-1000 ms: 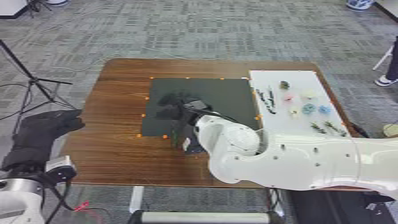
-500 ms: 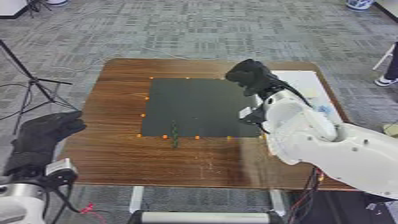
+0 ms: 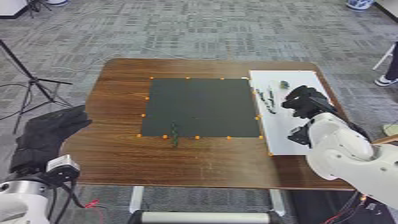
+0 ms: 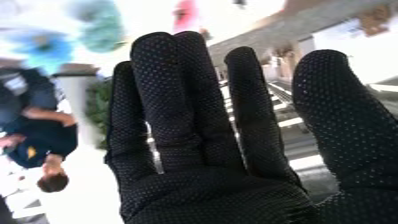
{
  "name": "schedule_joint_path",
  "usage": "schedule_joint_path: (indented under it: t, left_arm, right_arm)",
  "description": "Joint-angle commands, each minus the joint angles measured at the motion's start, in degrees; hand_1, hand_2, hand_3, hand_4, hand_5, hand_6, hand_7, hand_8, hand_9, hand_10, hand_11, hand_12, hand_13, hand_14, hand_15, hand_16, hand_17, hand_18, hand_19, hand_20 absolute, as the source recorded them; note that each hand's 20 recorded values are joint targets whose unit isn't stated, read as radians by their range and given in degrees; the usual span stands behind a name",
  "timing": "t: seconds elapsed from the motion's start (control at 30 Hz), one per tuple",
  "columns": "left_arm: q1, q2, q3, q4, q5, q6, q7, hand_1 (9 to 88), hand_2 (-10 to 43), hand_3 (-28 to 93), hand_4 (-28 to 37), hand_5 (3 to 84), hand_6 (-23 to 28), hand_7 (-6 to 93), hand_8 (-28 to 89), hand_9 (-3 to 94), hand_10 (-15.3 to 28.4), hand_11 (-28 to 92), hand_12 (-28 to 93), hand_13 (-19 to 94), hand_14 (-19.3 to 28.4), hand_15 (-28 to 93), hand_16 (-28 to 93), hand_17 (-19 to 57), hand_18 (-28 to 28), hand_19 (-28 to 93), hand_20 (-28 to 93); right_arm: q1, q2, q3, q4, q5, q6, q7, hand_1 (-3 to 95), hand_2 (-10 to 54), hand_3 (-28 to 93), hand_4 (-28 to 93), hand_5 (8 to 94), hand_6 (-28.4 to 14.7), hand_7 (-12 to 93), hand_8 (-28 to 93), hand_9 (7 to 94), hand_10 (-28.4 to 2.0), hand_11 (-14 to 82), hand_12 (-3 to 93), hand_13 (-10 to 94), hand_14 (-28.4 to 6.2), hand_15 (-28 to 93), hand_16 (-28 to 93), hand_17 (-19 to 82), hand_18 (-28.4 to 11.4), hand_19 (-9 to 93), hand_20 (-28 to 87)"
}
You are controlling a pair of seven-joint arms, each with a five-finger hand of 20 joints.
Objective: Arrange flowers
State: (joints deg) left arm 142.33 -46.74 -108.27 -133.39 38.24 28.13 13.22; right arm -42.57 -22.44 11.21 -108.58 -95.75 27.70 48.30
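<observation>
In the head view my right hand (image 3: 306, 102) is over the white sheet (image 3: 289, 142), hiding part of it. In the right wrist view the right hand (image 4: 191, 150) is open, fingers straight, holding nothing; a blue flower (image 4: 46, 46), a teal flower (image 4: 102, 25) and a pink flower (image 4: 187, 16) lie beyond its fingers. Dark stems (image 3: 266, 100) and a small dark green piece (image 3: 284, 85) lie on the sheet beside the hand. A thin green stem (image 3: 174, 136) crosses the near edge of the dark mat (image 3: 200, 105). My left hand (image 3: 51, 127) is nearly closed off the table's left edge.
Small orange markers (image 3: 197, 137) line the mat and the sheet on the brown table (image 3: 160, 165). A black tripod (image 3: 34, 79) stands on the floor to the left. The right forearm (image 3: 342, 150) crosses the table's near right corner.
My right hand has moved from the mat across to the white sheet on the right, uncovering the green stem on the mat's near edge. The left hand has shifted only slightly.
</observation>
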Motion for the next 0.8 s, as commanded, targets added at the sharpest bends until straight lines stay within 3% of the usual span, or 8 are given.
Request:
schedule_joint_path:
  t: [0.03, 0.1, 0.27, 0.37, 0.6, 0.8]
  left_arm:
    - [3.2, 1.74, 0.81, -0.23, -0.67, 0.93, 4.15, 25.4, -2.6, 86, -20.4, 57.3, 11.1, 12.5, -10, 48.1, 19.4, 31, 11, 34, 22.8, 52, -8, -5.4, 17.6, 43, 13]
    - [3.3, 1.14, 0.63, -0.27, 0.29, 0.06, 3.43, 24.8, -2.8, 87, -20.9, 56.7, 10.9, 12.6, -10, 48.0, 19.5, 31, 11, 34, 22.9, 52, -8, -5.5, 17.7, 43, 14]
    - [3.1, 0.46, 0.49, -0.05, 1.22, -1.88, 2.74, 24.2, -2.8, 86, -22.1, 56.9, 11.0, 12.9, -10, 48.2, 19.8, 33, 12, 34, 23.0, 53, -8, -5.5, 17.7, 43, 14]
    - [3.4, 0.28, 0.75, -0.14, 0.79, -1.71, 3.03, 23.6, -2.9, 86, -22.5, 57.2, 11.1, 12.9, -10, 48.2, 19.9, 33, 12, 34, 22.9, 53, -8, -5.6, 17.8, 43, 14]
    - [3.3, -0.66, 1.01, -0.27, 1.30, -1.85, 1.57, 23.0, -2.8, 87, -23.5, 57.4, 11.5, 13.0, -10, 48.5, 20.0, 33, 12, 35, 23.0, 54, -8, -5.4, 17.8, 43, 14]
    - [3.7, 0.41, 1.28, -0.23, 0.07, -1.03, 3.40, 22.9, -2.6, 87, -23.8, 57.3, 11.6, 13.1, -10, 48.6, 20.1, 34, 12, 35, 23.2, 54, -8, -5.4, 17.9, 43, 14]
  right_arm:
    - [-2.8, 2.8, 0.2, 1.7, -8.5, -2.8, 8.7, 31.3, 0.8, 81, -24, 53.1, -3.3, 21, -16, 62.8, -17.5, 23.4, 14.6, 58, -16.6, 66, 14, 19, -26.5, 81, 8]
    - [-4.7, 3.0, 1.5, 1.9, -11.0, -4.7, 11.0, 31.5, 0.5, 80, -24, 53.6, -3.4, 21, -16, 62.6, -17.7, 23.7, 14.6, 58, -16.6, 67, 14, 19, -26.8, 82, 8]
    - [-10.2, 4.0, 7.1, 1.5, -12.4, -7.0, 12.8, 31.8, -0.6, 79, -24, 53.6, -3.9, 21, -16, 62.5, -18.3, 25.1, 15.1, 58, -17.0, 68, 14, 20, -27.3, 83, 6]
    - [-14.4, 4.8, 11.2, 0.7, -12.4, -7.6, 13.6, 31.5, -0.6, 79, -24, 53.5, -4.1, 21, -16, 62.5, -18.5, 25.3, 15.0, 58, -17.2, 69, 14, 20, -27.5, 84, 5]
    - [-21.1, 5.6, 16.7, 0.6, -12.3, -7.9, 13.7, 31.0, -0.4, 78, -24, 53.3, -4.5, 20, -16, 62.4, -19.3, 25.3, 14.8, 57, -17.6, 69, 13, 20, -28.1, 85, 2]
    - [-19.1, 5.2, 14.8, 1.7, -11.5, -8.5, 13.7, 30.7, -0.4, 78, -23, 52.9, -4.7, 20, -16, 62.3, -19.6, 25.1, 14.7, 57, -17.9, 70, 13, 20, -28.2, 86, 0]
